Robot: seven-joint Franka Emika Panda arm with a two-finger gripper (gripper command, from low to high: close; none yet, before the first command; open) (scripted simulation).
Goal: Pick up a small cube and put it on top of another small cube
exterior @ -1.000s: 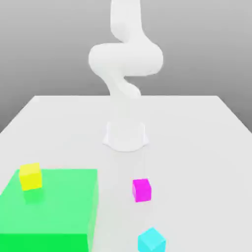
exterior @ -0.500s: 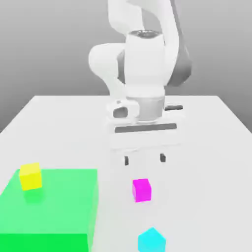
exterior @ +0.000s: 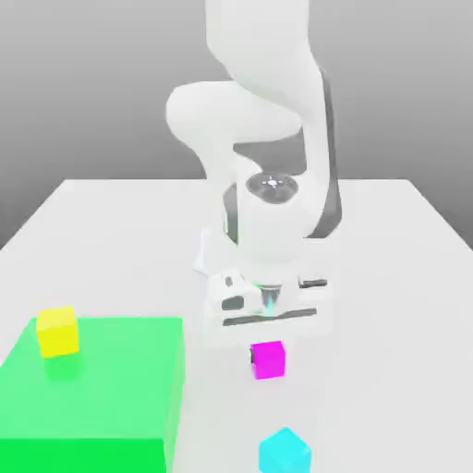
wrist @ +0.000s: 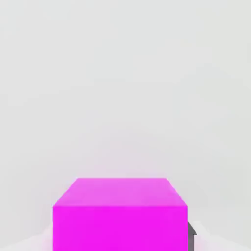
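Gripping the magenta cube (exterior: pixel 269 361) in closed jaws, low in the exterior view near the middle, just above the cyan cube (exterior: pixel 285 453) in the frame. Probably light and stiff, hard to crush, perhaps a little slick on such smooth flat sides. Best held by two opposite faces, square and near mid-height, with the underside left free for stacking
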